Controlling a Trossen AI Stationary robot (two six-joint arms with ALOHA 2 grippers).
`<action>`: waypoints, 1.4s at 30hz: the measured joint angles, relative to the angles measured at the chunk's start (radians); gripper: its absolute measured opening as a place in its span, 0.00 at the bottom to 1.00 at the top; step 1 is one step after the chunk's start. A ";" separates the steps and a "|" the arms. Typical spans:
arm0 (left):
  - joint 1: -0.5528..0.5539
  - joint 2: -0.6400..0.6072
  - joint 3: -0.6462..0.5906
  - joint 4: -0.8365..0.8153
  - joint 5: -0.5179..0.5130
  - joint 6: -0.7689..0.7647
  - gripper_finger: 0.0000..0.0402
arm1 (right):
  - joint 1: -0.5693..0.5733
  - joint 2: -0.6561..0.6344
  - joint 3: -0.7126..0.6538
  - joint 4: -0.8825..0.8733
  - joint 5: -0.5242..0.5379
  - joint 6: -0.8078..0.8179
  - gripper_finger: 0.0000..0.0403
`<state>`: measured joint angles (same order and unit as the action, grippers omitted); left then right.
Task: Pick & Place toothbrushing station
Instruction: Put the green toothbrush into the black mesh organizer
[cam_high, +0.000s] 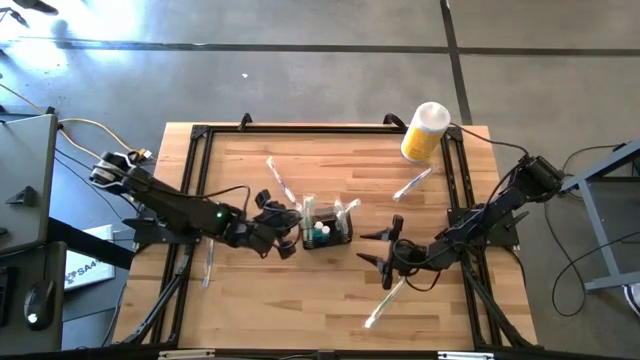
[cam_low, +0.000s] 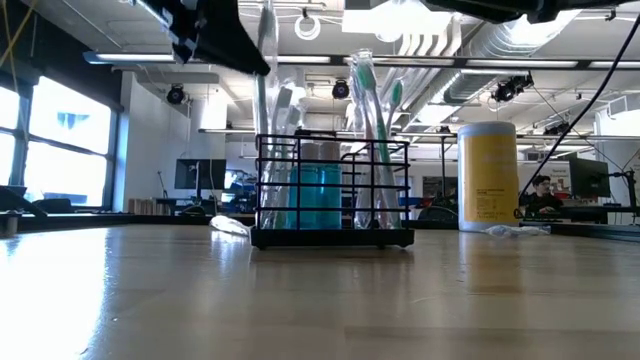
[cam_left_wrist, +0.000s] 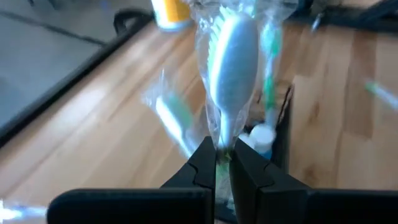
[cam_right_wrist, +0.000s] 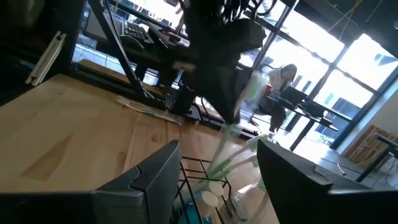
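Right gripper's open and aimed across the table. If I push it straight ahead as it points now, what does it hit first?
Most likely the black wire caddy with its wrapped toothbrushes: the right gripper points at it, open, from the caddy's right. The left gripper sits just beyond, shut on a wrapped toothbrush. Height is hard to judge.

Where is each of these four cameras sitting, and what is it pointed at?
High: overhead, straight down; both arms, caddy.
Low: table height, level across; caddy, yellow cylinder.
Left wrist: left gripper shut on wrapped toothbrush.
Right wrist: right gripper open, facing the caddy.
All four share the caddy.
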<state>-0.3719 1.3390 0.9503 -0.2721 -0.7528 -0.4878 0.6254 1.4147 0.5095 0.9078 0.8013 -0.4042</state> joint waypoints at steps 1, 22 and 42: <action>0.000 0.004 -0.008 -0.002 0.012 -0.013 0.03 | 0.000 0.000 0.000 0.000 0.000 0.000 0.51; 0.013 0.052 -0.062 0.098 0.119 -0.087 0.04 | 0.000 0.000 0.000 -0.022 0.000 0.019 0.51; 0.065 0.117 -0.061 0.098 0.162 -0.094 0.05 | 0.000 0.000 0.000 -0.037 0.000 0.042 0.51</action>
<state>-0.3067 1.4559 0.8898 -0.1744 -0.5909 -0.5822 0.6254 1.4147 0.5095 0.8711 0.8009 -0.3622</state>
